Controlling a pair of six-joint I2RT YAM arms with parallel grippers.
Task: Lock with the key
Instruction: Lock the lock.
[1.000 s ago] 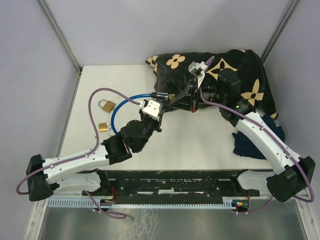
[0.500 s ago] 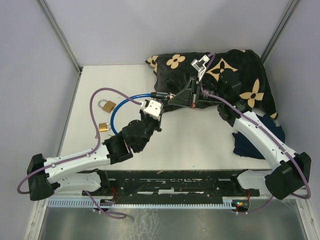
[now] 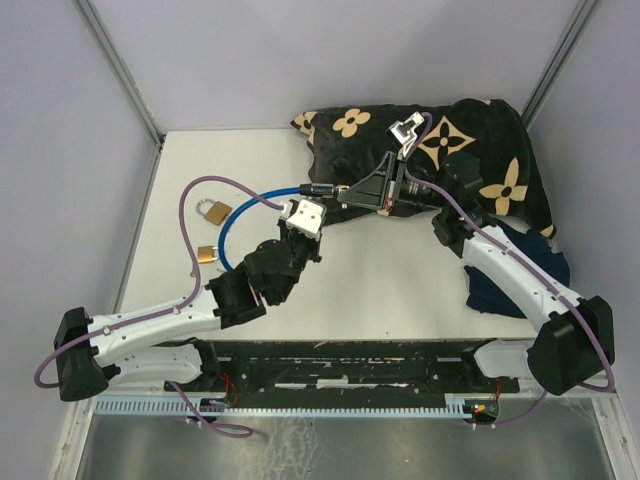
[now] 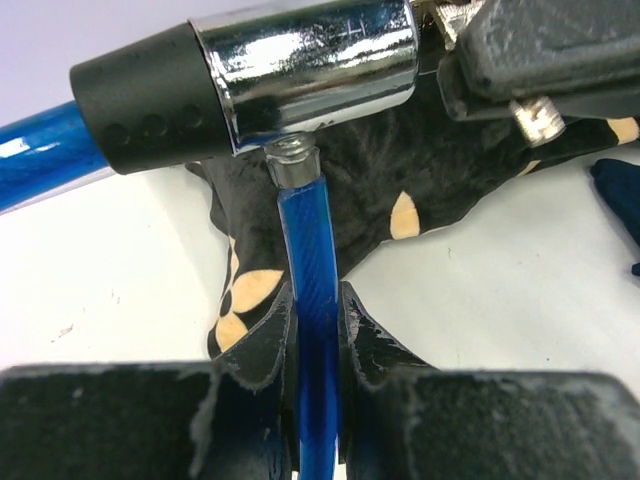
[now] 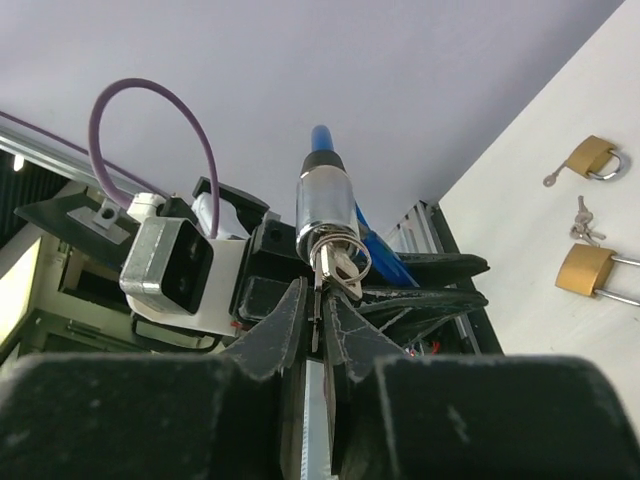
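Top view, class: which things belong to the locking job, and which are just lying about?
In the job: blue cable lock, held by the left gripper; key in its chrome barrel, between the right gripper's slightly open fingers.
Lying about: two brass padlocks; small loose keys; patterned cloth; dark blue cloth.

Cable lock (image 3: 232,222): blue plastic-sheathed cable ending in a chrome cylinder head (image 4: 310,65) with a black end cap (image 4: 145,105). Head raised off the tabletop (image 3: 400,275), lying roughly level. Cable curving away in 1 arc to the left of the head. Cable end entering the side of the head through 1 metal ferrule (image 4: 293,160); clamped just below it between the fingers of the left tool (image 4: 318,335).

Key (image 5: 322,268): silver, seated in the keyway at the open end of the head, 1 ring at the bow. Bow edge-on between the fingers of the right tool (image 5: 314,325); contact with the pads not discernible.
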